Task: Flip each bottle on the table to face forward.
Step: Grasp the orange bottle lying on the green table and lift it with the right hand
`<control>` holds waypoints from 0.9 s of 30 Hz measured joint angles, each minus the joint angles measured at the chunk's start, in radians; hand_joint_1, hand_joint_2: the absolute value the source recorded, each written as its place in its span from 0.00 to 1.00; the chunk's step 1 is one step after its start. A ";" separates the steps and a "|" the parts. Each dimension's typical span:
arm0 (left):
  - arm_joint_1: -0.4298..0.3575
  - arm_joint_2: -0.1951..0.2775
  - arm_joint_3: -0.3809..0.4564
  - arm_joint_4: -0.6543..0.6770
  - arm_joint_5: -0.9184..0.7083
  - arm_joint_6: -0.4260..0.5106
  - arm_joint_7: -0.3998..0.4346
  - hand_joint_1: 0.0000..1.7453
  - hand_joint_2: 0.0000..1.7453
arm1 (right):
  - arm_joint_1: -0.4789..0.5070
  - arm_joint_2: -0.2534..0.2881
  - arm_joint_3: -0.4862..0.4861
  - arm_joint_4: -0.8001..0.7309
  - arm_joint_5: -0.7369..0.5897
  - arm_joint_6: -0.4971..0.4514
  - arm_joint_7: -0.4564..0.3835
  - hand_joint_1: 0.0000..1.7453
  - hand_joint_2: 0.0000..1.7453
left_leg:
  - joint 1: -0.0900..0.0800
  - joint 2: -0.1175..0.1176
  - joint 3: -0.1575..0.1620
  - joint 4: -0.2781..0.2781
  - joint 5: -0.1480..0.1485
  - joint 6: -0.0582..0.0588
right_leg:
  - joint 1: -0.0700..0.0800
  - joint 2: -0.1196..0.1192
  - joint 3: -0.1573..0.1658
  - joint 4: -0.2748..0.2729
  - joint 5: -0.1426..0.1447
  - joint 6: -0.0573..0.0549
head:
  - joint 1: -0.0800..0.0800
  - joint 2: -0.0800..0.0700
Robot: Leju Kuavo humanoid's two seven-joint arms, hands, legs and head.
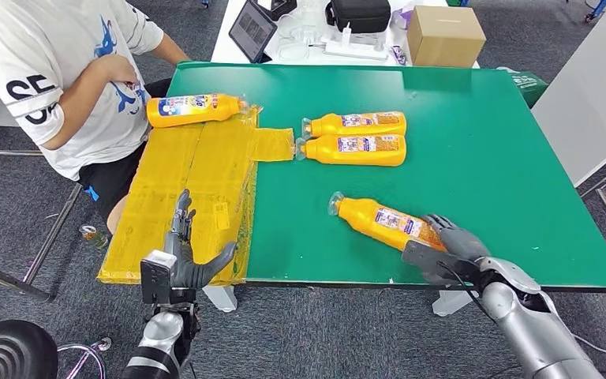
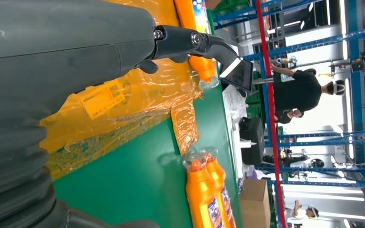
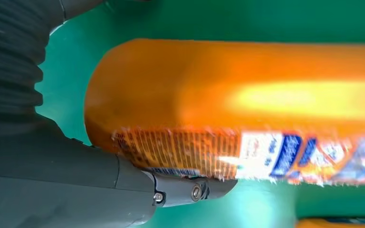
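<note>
Base end of the nearest bottle (image 1: 381,223) at right hand (image 1: 448,246)

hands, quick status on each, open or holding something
Left hand: open, fingers apart over the yellow plastic sheet, holding nothing.
Right hand: grips the base of the nearest orange bottle lying on the green table.

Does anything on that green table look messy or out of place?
Yes: crumpled yellow plastic wrap is spread over the table's left side, one torn strip reaching toward the paired bottles. The nearest bottle lies askew, unlike the others.
</note>
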 joint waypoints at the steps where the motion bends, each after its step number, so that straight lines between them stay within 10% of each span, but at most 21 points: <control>1: -0.003 -0.001 0.000 0.004 0.000 0.001 0.000 0.00 1.00 | -0.006 0.002 0.005 0.011 0.002 -0.006 -0.002 0.12 1.00 | 0.000 0.000 0.000 0.000 0.000 0.000 | 0.000 0.000 0.000 0.000 0.000 0.000 | 0.000 0.000; 7: -0.022 -0.007 -0.004 0.025 -0.002 0.007 0.000 0.00 1.00 | -0.036 0.041 0.034 0.075 0.012 -0.063 -0.018 0.88 1.00 | 0.000 0.004 0.004 0.000 0.000 0.000 | 0.001 0.002 0.002 0.000 0.000 0.000 | 0.000 0.000; 20: -0.030 -0.010 -0.008 0.049 0.001 0.007 0.006 0.00 1.00 | -0.048 0.101 0.036 0.113 0.010 -0.130 -0.036 1.00 1.00 | 0.000 0.007 0.009 0.000 -0.001 0.000 | 0.001 0.004 0.006 0.000 0.001 0.000 | 0.000 0.000; 27: -0.014 -0.021 -0.014 0.046 0.014 -0.002 0.018 0.00 1.00 | 0.010 0.200 -0.034 0.074 0.001 -0.342 -0.115 1.00 1.00 | 0.000 0.006 0.006 0.000 0.000 0.000 | 0.001 0.004 0.004 0.000 0.001 0.000 | 0.000 0.000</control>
